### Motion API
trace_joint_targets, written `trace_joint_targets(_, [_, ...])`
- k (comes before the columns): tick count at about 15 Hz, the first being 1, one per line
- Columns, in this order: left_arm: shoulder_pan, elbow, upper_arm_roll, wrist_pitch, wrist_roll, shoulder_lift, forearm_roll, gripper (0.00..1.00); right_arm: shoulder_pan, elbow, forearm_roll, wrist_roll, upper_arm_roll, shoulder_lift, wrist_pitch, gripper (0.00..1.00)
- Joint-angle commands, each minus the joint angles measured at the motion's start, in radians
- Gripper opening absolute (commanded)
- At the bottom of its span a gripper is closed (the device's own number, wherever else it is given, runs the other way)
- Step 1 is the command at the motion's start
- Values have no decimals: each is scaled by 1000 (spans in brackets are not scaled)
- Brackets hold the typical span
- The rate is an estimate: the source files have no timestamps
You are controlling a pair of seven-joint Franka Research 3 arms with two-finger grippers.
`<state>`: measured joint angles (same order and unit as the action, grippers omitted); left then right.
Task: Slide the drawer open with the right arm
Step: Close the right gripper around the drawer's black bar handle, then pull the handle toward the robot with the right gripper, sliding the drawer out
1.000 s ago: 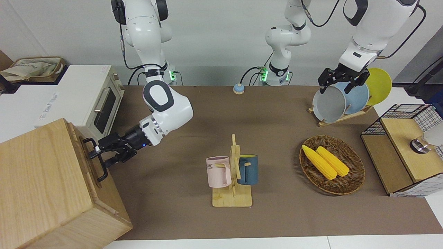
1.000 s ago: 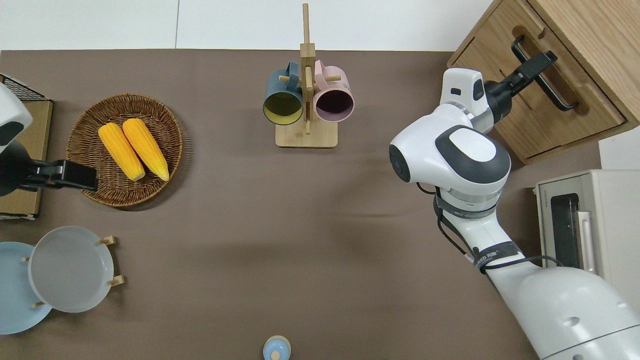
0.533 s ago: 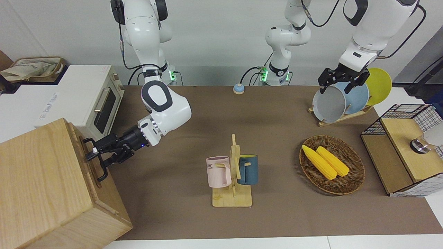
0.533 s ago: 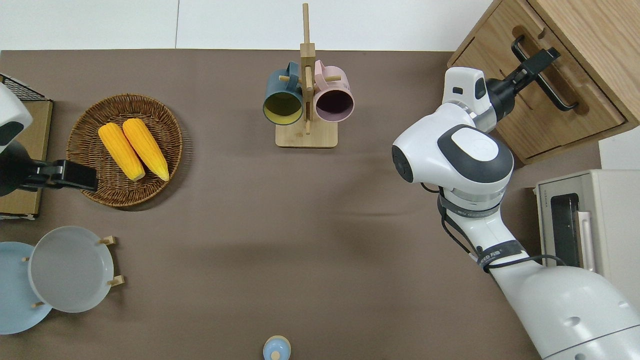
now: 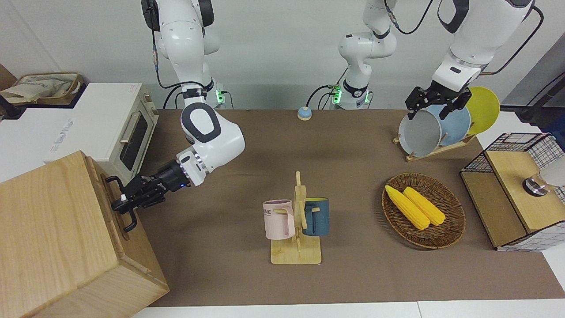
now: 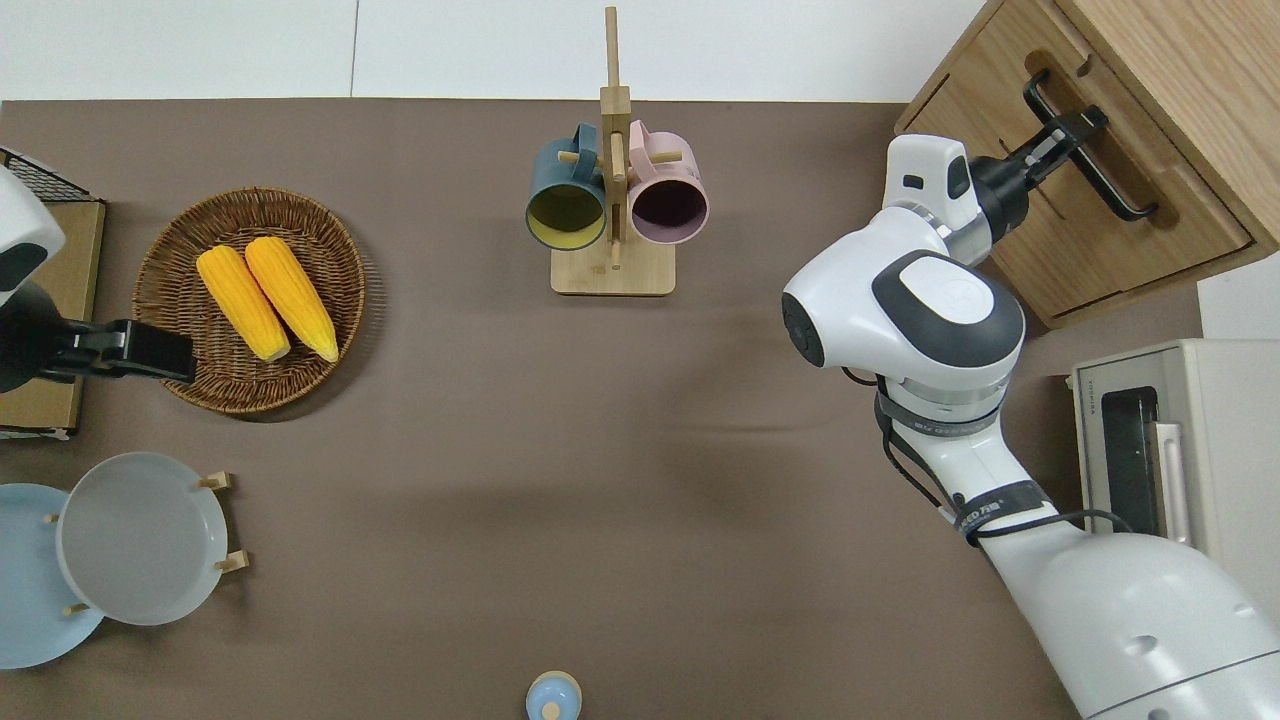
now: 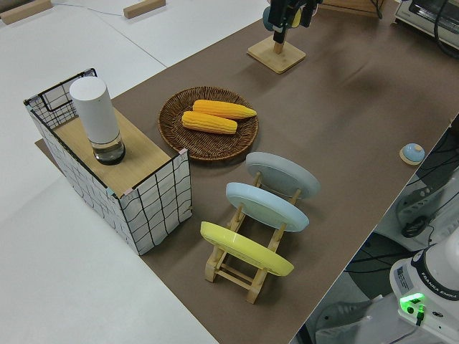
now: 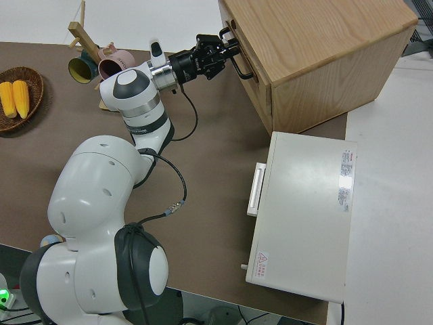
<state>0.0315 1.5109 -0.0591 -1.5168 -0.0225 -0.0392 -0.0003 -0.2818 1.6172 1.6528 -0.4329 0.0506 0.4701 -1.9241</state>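
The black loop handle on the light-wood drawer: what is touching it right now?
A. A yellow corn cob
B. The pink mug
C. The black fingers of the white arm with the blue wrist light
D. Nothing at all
C: the right gripper has its fingers closed around the black loop handle of the light-wood drawer, which looks not yet pulled out.

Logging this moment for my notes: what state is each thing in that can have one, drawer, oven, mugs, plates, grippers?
drawer: shut, front flush with the cabinet.
right gripper: closed on the drawer's black handle.
left arm: parked.
toaster oven: door shut.
mugs: both hung on the wooden stand.
plates: three, on edge in the rack.
corn cobs: two, lying in the wicker basket.
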Motion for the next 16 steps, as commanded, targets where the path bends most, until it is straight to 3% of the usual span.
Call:
trace_joint_targets(1, [5, -26, -7, 20, -10, -11, 17, 993, 0, 21, 16, 25, -6, -11, -6, 0])
trace_joint_targets(5, [5, -24, -7, 20, -10, -11, 17, 993, -16, 24, 16, 33, -6, -13, 10, 0])
trace_joint_targets(16, [5, -24, -7, 20, -10, -11, 17, 993, -144, 23, -80, 78, -29, -13, 204, 0])
